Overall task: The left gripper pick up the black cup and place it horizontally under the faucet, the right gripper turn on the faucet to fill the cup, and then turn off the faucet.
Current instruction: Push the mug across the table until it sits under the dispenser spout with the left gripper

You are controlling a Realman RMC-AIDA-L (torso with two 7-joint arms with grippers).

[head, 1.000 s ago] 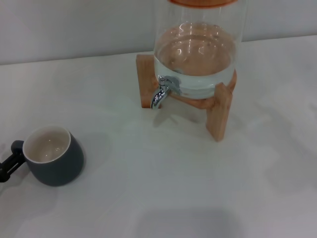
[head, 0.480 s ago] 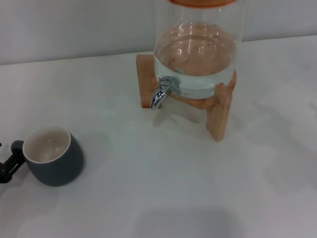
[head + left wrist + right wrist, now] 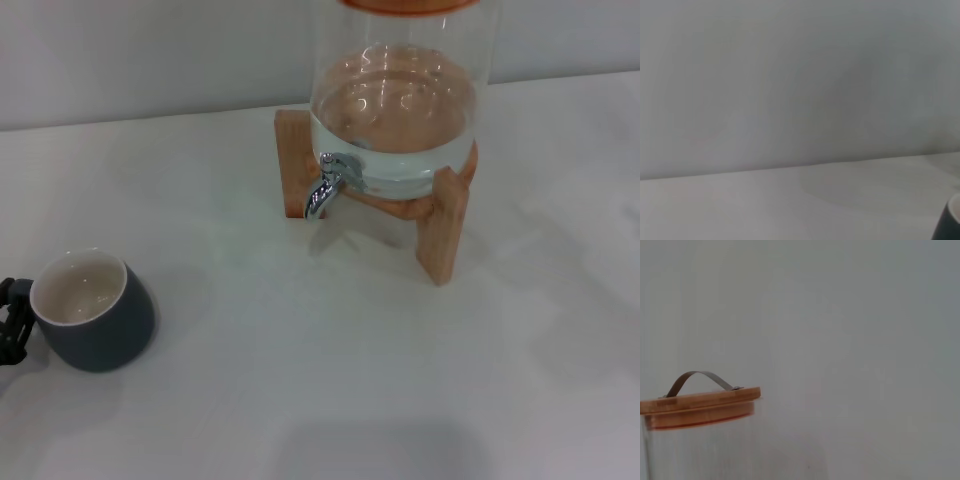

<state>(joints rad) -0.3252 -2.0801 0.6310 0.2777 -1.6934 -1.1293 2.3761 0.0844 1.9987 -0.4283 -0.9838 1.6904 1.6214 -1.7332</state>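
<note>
The black cup [image 3: 92,320], cream-white inside, sits at the table's near left, leaning slightly, with its handle hidden. My left gripper [image 3: 10,325] shows only as black fingers at the picture's left edge, right where the cup's handle is, and is still closing on it. A sliver of the black cup [image 3: 946,225] appears at the corner of the left wrist view. The chrome faucet [image 3: 326,184] sticks out from the glass dispenser [image 3: 400,110], well to the right of and beyond the cup, with nothing under it. The right gripper is out of view.
The dispenser holds water and stands on a wooden stand [image 3: 445,225] at the back centre. Its wooden lid [image 3: 700,402] with a metal strap handle shows in the right wrist view. A pale wall rises behind the white table [image 3: 330,380].
The cup has shifted a little to the left and tilted, and its handle, visible before, is now covered by the left gripper's fingers. The faucet and dispenser are unchanged.
</note>
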